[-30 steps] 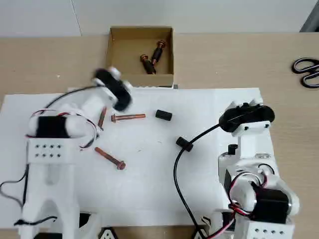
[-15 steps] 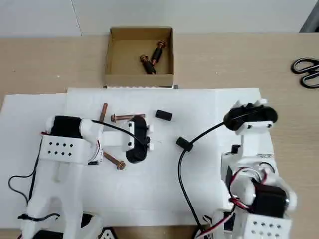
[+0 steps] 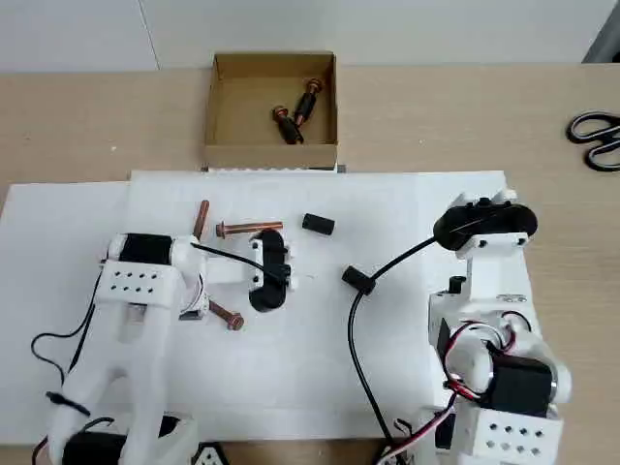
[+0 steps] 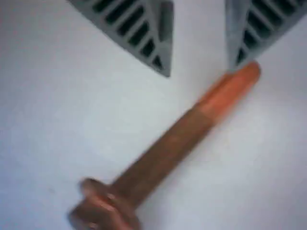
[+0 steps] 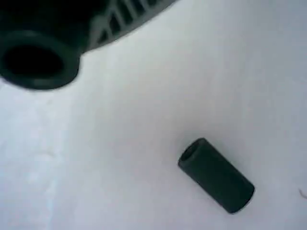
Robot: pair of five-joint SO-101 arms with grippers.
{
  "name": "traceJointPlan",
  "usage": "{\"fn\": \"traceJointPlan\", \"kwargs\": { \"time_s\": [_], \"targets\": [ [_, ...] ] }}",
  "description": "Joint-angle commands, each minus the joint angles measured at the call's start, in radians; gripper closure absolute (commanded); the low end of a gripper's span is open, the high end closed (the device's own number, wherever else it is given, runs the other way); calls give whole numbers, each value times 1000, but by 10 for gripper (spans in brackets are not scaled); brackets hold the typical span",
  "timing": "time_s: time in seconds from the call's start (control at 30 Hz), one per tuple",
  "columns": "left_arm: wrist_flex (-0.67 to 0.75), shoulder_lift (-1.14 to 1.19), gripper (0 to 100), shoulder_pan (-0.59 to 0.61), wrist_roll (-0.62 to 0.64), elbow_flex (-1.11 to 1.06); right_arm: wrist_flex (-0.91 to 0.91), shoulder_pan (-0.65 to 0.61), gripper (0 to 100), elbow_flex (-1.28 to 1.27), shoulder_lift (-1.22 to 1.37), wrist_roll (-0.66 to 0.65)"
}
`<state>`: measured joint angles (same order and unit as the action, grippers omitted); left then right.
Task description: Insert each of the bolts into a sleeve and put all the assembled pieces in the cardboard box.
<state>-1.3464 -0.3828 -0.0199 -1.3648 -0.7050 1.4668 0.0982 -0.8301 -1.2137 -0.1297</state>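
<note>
Left gripper (image 4: 200,69) is hanging wide open over the white paper sheet (image 3: 407,339), not grasping anything. One grey ribbed fingertip (image 4: 249,33) is sitting just beside the tip of a long copper-coloured metal bolt (image 4: 168,148) that's lying flat on the sheet. From above, a tilted second bolt (image 3: 201,219) is lying near it, and a third bolt (image 3: 228,317) is poking out from under that arm. A short black cylindrical sleeve (image 5: 216,175) is lying on its side between the arms. Right gripper (image 3: 481,225) is hovering over the sheet's right side, and honestly I can't tell if it's clenched or released. The brown cardboard box (image 3: 271,155) is sitting past the far edge of the sheet, holding two sleeved bolts (image 3: 288,127). Black-handled scissors (image 3: 596,131) are lying on the wooden table (image 3: 97,116).
</note>
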Motion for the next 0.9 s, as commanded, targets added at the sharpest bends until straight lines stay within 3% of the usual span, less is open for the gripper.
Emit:
{"fn": "traceJointPlan", "kwargs": {
  "time_s": [0.0, 0.47, 0.7, 0.87],
  "targets": [
    [57, 34, 903, 5, -428, 13, -22, 8, 995, 3, 1, 8],
    [61, 81, 862, -43, -428, 48, -62, 8, 995, -31, 1, 8],
    [181, 83, 863, -80, -428, -21, -87, 7, 995, -61, -1, 8],
    [190, 83, 863, -91, -428, -67, -87, 5, 995, -60, -2, 8]
  ]
}}
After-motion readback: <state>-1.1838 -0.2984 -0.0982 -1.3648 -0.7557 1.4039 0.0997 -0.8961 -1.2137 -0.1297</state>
